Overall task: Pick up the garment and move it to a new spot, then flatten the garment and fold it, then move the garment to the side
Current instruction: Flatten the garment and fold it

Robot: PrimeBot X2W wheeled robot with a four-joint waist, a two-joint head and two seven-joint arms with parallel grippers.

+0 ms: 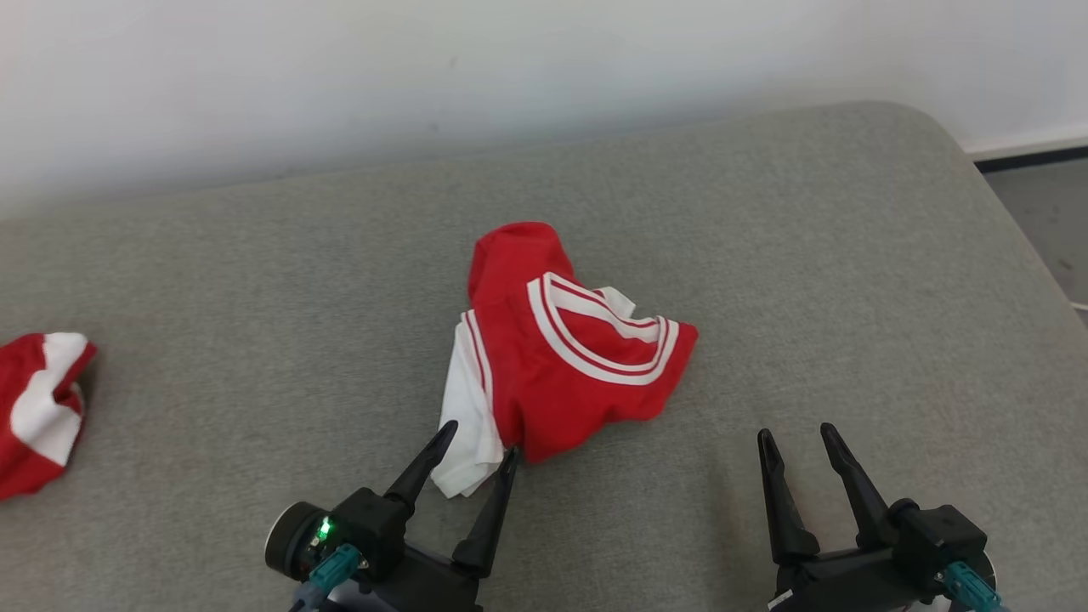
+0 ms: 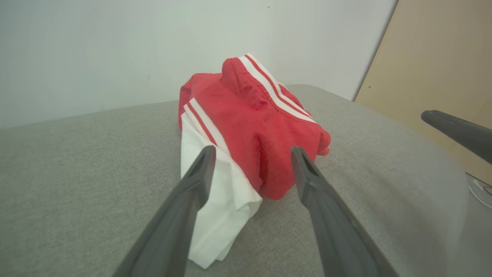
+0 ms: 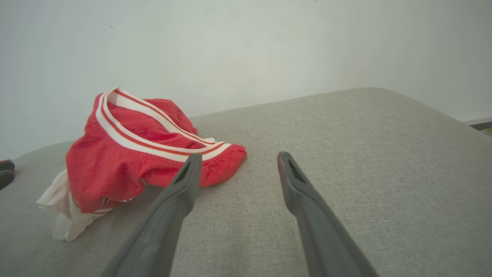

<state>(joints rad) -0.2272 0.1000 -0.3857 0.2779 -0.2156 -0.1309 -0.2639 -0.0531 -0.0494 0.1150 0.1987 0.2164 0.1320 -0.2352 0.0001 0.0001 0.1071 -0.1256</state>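
Just ahead of the left end effector (image 1: 480, 439), a crumpled red garment (image 1: 561, 357) with white stripes lies heaped on the grey upholstered surface (image 1: 807, 255). Its white edge reaches between that end effector's spread fingers, which straddle the cloth without pinching it. The right end effector (image 1: 796, 432), also wide open and empty, hovers with the garment's striped band off to its left and bare upholstery straight ahead. The pick-up appears not yet made. A sound grasp would likely mean sinking the left fingers around the loose white edge between them. They should close fully before lifting, so the bundle rises whole. Well off to the left end effector's left lies a second red-and-white cloth (image 1: 38, 408); a pale wall (image 1: 510, 68) stands beyond.
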